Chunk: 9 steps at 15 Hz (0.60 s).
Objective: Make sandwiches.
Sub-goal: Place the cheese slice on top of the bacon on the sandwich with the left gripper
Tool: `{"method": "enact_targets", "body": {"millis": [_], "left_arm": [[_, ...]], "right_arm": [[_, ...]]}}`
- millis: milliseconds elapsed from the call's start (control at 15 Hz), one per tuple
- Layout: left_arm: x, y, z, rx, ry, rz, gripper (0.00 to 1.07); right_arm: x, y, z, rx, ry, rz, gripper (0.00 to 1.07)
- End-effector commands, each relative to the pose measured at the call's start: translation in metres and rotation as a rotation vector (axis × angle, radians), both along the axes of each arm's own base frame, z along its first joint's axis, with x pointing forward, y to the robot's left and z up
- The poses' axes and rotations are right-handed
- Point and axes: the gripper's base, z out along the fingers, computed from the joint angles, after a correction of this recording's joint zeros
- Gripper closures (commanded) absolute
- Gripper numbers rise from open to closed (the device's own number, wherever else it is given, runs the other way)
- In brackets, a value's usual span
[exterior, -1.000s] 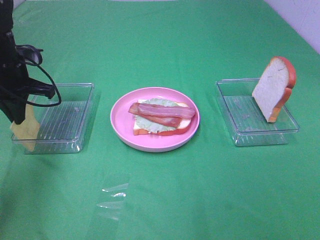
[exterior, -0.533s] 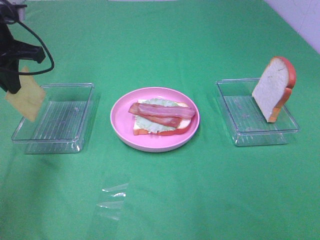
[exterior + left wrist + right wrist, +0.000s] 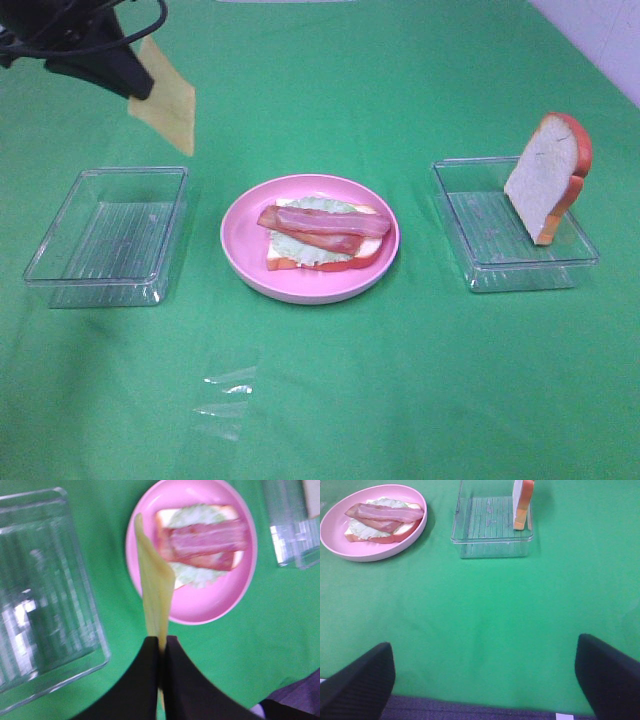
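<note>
Left arm [image 3: 60,40] raised at the far left corner, left gripper [image 3: 140,85] pinched on the dangling cheese slice [image 3: 165,100], right gripper [image 3: 482,675] spread wide, empty, pink plate [image 3: 240,250] with bread [image 3: 372,250], lettuce [image 3: 300,248], bacon [image 3: 325,222], second bread slice [image 3: 545,180] upright in right tray [image 3: 480,270].

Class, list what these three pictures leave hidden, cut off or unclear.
Exterior high: the arm behind the left gripper is cut off by the top edge; right gripper out of frame.
Left wrist: cheese slice edge-on, face unseen; picture blurred.
All views: bottom bread slice mostly covered by lettuce and bacon.
</note>
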Motion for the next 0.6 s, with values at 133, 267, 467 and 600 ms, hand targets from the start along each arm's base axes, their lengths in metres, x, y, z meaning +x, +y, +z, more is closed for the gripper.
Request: {"method": "enact_targets", "body": {"millis": [133,267,467,600], "left_arm": [[0.012,-0.054,-0.033,-0.189,0.001,-0.131,1.07],[0.015,-0.079,-0.059,-0.22,0.042,-0.155,1.07],[0.017,-0.103,-0.089,-0.237,0.069,-0.173,1.07],[0.017,-0.117,-0.107,-0.237,0.073,-0.188,1.07]], "right_arm": [[-0.004,0.001,-0.001,0.003,-0.029,0.011,0.14],[-0.004,0.001,-0.001,0.003,-0.029,0.011,0.14],[-0.004,0.001,-0.001,0.003,-0.029,0.011,0.14],[-0.004,0.001,-0.001,0.003,-0.029,0.011,0.14]]}}
